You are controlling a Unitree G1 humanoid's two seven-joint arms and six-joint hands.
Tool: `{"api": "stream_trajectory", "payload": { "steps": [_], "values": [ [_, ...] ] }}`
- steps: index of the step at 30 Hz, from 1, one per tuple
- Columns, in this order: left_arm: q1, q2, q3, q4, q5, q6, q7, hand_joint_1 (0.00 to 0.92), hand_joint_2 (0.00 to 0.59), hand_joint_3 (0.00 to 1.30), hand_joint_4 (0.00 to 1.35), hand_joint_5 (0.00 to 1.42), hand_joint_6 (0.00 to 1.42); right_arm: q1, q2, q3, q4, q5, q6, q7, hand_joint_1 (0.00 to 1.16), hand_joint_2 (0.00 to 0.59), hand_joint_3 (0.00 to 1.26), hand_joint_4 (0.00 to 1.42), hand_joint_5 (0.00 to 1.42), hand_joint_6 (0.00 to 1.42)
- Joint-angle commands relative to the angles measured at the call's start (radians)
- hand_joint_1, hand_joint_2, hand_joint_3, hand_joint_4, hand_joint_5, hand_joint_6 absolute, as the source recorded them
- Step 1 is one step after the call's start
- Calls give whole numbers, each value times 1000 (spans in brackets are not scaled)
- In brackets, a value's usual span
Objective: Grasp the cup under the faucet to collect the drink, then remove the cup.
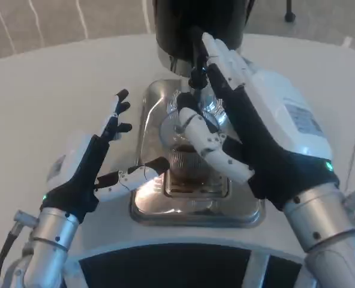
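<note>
Clear ribbed plastic cup (188,155) w/ dark drink in the bottom sits on the shiny steel drip tray (150,207), centre of frame, directly below the black faucet spout (196,77) of the dark cylindrical drink dispenser (177,24) at top. Tray rests on the white round tabletop (57,84), touching dispenser base as far as can be seen.

Right hand (249,126): open over the cup from the right side, thumb across the cup's front, other fingers (228,57) stretched upward past the rim, alongside the spout and close to the dispenser body. Whether those upper fingers touch the spout: can't tell, overlap only. Palm black, back white, silver forearm running to lower-right corner. Reads as open, not gripping the cup, cup upright, base still on the tray grille.

Left hand (90,168): spread wide, holding nothing. Fingers fanned up and to the right, tips black, near the tray's left edge; thumb (135,176) points right, lying over the tray's left-front rim, just beside the cup base, contact w/ cup not clear. Silver forearm goes to lower-left corner.

Drink level low, approx bottom part of cup; liquid stream from spout not discernible, blur + glare on the tray.

Bottom edge: dark robot torso panel (165,267). Grey carpet floor (45,24) beyond the tabletop at top.
</note>
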Motion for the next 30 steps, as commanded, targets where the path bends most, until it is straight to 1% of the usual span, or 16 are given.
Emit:
{"api": "stream_trajectory", "payload": {
  "steps": [1,5,6,9,12,19,23,28,30],
  "values": [
    [14,9,-3,-16,4,2,-7,275,55,0,0,246,264,62,-17,-16,-81,-26,-17,43,83,549,0,0,0,0],
    [13,7,-7,-15,4,2,-10,288,54,0,0,255,270,127,-37,-35,-137,-43,-19,85,92,553,0,0,0,0],
    [12,6,-8,-15,4,2,-10,291,54,0,0,257,271,144,-42,-40,-149,-47,-20,95,122,549,0,0,0,0],
    [9,5,-11,-12,5,0,-9,293,54,0,0,257,272,185,-54,-53,-177,-53,-23,123,134,548,0,0,0,0],
    [4,5,-14,-7,4,1,-7,294,54,0,0,258,273,239,-66,-69,-222,-69,-26,169,139,549,0,0,0,0],
    [-5,0,-16,7,1,7,-6,295,55,0,0,260,275,287,-62,-88,-294,-109,-38,256,148,549,0,0,0,0],
    [-15,-7,-16,21,-3,9,-5,296,56,0,0,265,276,322,-65,-102,-329,-121,-48,310,152,549,0,0,0,0],
    [-34,-11,-19,45,3,12,-2,397,58,0,10,286,309,364,-67,-131,-343,-121,-70,342,156,550,0,0,0,0],
    [-53,-17,-18,68,-7,9,-6,402,58,0,10,286,311,385,-73,-151,-344,-121,-85,351,174,559,0,0,0,0]
  ]
}}
